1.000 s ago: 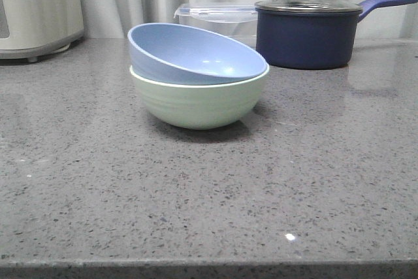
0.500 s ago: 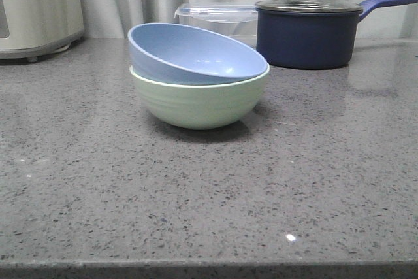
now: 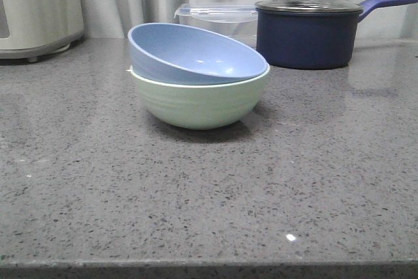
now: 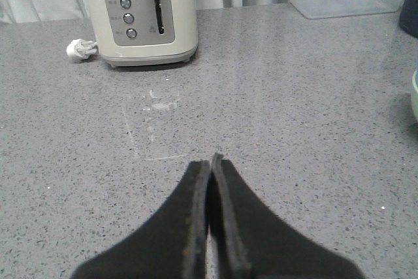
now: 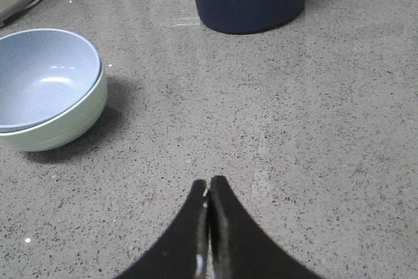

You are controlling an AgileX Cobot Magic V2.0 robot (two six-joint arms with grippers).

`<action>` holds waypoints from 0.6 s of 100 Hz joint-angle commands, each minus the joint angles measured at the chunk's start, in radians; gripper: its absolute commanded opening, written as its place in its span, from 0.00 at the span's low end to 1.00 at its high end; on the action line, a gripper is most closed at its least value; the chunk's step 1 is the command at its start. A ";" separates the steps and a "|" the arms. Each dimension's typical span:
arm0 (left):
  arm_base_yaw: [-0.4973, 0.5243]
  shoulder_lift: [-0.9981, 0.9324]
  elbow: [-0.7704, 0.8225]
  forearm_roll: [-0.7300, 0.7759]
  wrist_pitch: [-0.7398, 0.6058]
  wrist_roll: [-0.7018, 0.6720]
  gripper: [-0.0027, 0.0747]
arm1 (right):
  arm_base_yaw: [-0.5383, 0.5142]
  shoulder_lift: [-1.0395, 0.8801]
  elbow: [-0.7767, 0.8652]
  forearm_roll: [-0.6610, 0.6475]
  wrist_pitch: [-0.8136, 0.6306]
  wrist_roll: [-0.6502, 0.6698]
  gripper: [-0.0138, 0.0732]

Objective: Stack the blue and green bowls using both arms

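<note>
- Blue bowl [image 3: 196,53] sitting nested inside the green bowl [image 3: 199,101], tilting so its rim is rising on the side toward the toaster [image 3: 38,8] and dipping on the side toward the navy saucepan [image 3: 308,27].
- Green bowl resting upright on the grey speckled counter [image 3: 209,194], in front of the clear lidded container [image 3: 219,19] and well apart from the saucepan.
- Left gripper [image 4: 212,164] hovering over bare counter in front of the toaster, fingers pressing together with nothing between them.
- Right gripper [image 5: 209,187] hanging over the counter beside the stacked bowls, apart from them, fingers likewise meeting and holding nothing.
</note>
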 commanded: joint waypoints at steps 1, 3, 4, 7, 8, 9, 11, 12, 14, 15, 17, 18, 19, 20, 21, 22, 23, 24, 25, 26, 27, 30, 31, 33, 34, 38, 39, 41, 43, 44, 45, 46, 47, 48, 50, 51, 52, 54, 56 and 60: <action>0.001 0.004 0.002 0.013 -0.128 -0.012 0.01 | -0.005 0.008 -0.024 0.004 -0.082 -0.013 0.16; 0.004 0.002 0.012 0.013 -0.143 -0.012 0.01 | -0.005 0.008 -0.024 0.004 -0.082 -0.013 0.16; 0.004 0.000 0.016 0.013 -0.148 -0.012 0.01 | -0.005 0.008 -0.024 0.004 -0.082 -0.013 0.16; 0.008 -0.006 0.035 0.013 -0.179 -0.012 0.01 | -0.005 0.008 -0.024 0.004 -0.082 -0.013 0.16; 0.012 -0.009 0.039 0.013 -0.186 -0.012 0.01 | -0.005 0.008 -0.024 0.004 -0.082 -0.013 0.16; 0.015 -0.012 0.043 0.013 -0.202 -0.012 0.01 | -0.005 0.008 -0.024 0.004 -0.082 -0.013 0.16; 0.021 -0.014 0.056 0.013 -0.218 -0.012 0.01 | -0.005 0.008 -0.024 0.004 -0.082 -0.013 0.16; 0.025 -0.017 0.064 0.013 -0.237 -0.012 0.01 | -0.005 0.008 -0.024 0.004 -0.082 -0.013 0.16; 0.030 -0.024 0.078 0.013 -0.268 -0.012 0.01 | -0.005 0.008 -0.024 0.004 -0.082 -0.013 0.16; 0.035 -0.026 0.082 0.013 -0.279 -0.012 0.01 | -0.005 0.008 -0.024 0.004 -0.082 -0.013 0.16; 0.042 -0.030 0.097 0.013 -0.313 -0.012 0.01 | -0.005 0.008 -0.024 0.004 -0.082 -0.013 0.16; 0.044 -0.031 0.101 0.013 -0.324 -0.012 0.01 | -0.005 0.008 -0.024 0.004 -0.082 -0.013 0.16; 0.049 -0.036 0.110 0.013 -0.345 -0.012 0.01 | -0.005 0.008 -0.024 0.004 -0.082 -0.013 0.16; 0.052 -0.036 0.115 0.013 -0.355 -0.012 0.01 | -0.005 0.008 -0.024 0.004 -0.082 -0.013 0.16; 0.054 -0.039 0.123 0.013 -0.375 -0.012 0.01 | -0.005 0.008 -0.024 0.004 -0.082 -0.013 0.16; 0.060 -0.042 0.127 0.013 -0.385 -0.012 0.01 | -0.005 0.008 -0.024 0.004 -0.082 -0.013 0.16; 0.062 -0.047 0.132 0.013 -0.402 -0.012 0.01 | -0.005 0.008 -0.024 0.004 -0.082 -0.013 0.16; 0.067 -0.048 0.140 0.013 -0.409 -0.012 0.01 | -0.005 0.008 -0.024 0.004 -0.082 -0.013 0.16; 0.069 -0.049 0.144 0.013 -0.416 -0.012 0.01 | -0.005 0.008 -0.024 0.004 -0.082 -0.013 0.16; 0.074 -0.054 0.152 0.013 -0.428 -0.012 0.01 | -0.005 0.008 -0.024 0.004 -0.082 -0.013 0.16; 0.076 -0.054 0.156 0.013 -0.433 -0.012 0.01 | -0.005 0.008 -0.024 0.004 -0.082 -0.013 0.16; 0.082 -0.064 0.171 0.011 -0.448 -0.012 0.01 | -0.005 0.008 -0.024 0.004 -0.082 -0.013 0.16; 0.087 -0.064 0.179 0.011 -0.448 -0.012 0.01 | -0.005 0.008 -0.024 0.004 -0.082 -0.013 0.16; 0.091 -0.071 0.190 0.006 -0.450 -0.012 0.01 | -0.005 0.008 -0.024 0.004 -0.082 -0.013 0.16; 0.091 -0.073 0.194 0.001 -0.453 -0.012 0.01 | -0.005 0.008 -0.024 0.004 -0.082 -0.013 0.16; 0.098 -0.084 0.217 -0.014 -0.457 -0.010 0.01 | -0.005 0.008 -0.024 0.004 -0.082 -0.013 0.16; 0.098 -0.086 0.221 -0.021 -0.459 -0.010 0.01 | -0.005 0.008 -0.024 0.004 -0.082 -0.013 0.16; 0.100 -0.092 0.232 -0.031 -0.462 -0.008 0.01 | -0.005 0.008 -0.024 0.004 -0.081 -0.013 0.16; 0.100 -0.099 0.245 -0.033 -0.468 -0.003 0.01 | -0.005 0.008 -0.024 0.004 -0.081 -0.013 0.16; 0.102 -0.105 0.249 -0.033 -0.473 0.000 0.01 | -0.005 0.008 -0.024 0.004 -0.081 -0.013 0.16; 0.102 -0.108 0.258 -0.033 -0.475 0.003 0.01 | -0.005 0.008 -0.024 0.004 -0.081 -0.013 0.16; 0.102 -0.111 0.263 -0.033 -0.477 0.002 0.01 | -0.005 0.008 -0.024 0.004 -0.081 -0.013 0.16; 0.104 -0.117 0.272 -0.033 -0.483 0.007 0.01 | -0.005 0.008 -0.024 0.004 -0.081 -0.013 0.16; 0.105 -0.121 0.277 -0.033 -0.485 0.009 0.01 | -0.005 0.008 -0.024 0.004 -0.081 -0.013 0.16; 0.108 -0.131 0.291 -0.033 -0.492 0.013 0.01 | -0.005 0.008 -0.024 0.004 -0.081 -0.013 0.16; 0.109 -0.139 0.296 -0.033 -0.497 0.013 0.01 | -0.005 0.008 -0.024 0.004 -0.081 -0.013 0.16; 0.110 -0.143 0.306 -0.033 -0.500 0.013 0.01 | -0.005 0.008 -0.024 0.004 -0.081 -0.013 0.16; 0.113 -0.155 0.322 -0.033 -0.509 0.013 0.01 | -0.005 0.008 -0.024 0.004 -0.081 -0.013 0.16; 0.118 -0.167 0.338 -0.033 -0.517 0.013 0.01 | -0.005 0.008 -0.024 0.004 -0.081 -0.013 0.16; 0.125 -0.183 0.366 -0.035 -0.532 0.013 0.01 | -0.005 0.008 -0.024 0.004 -0.081 -0.013 0.16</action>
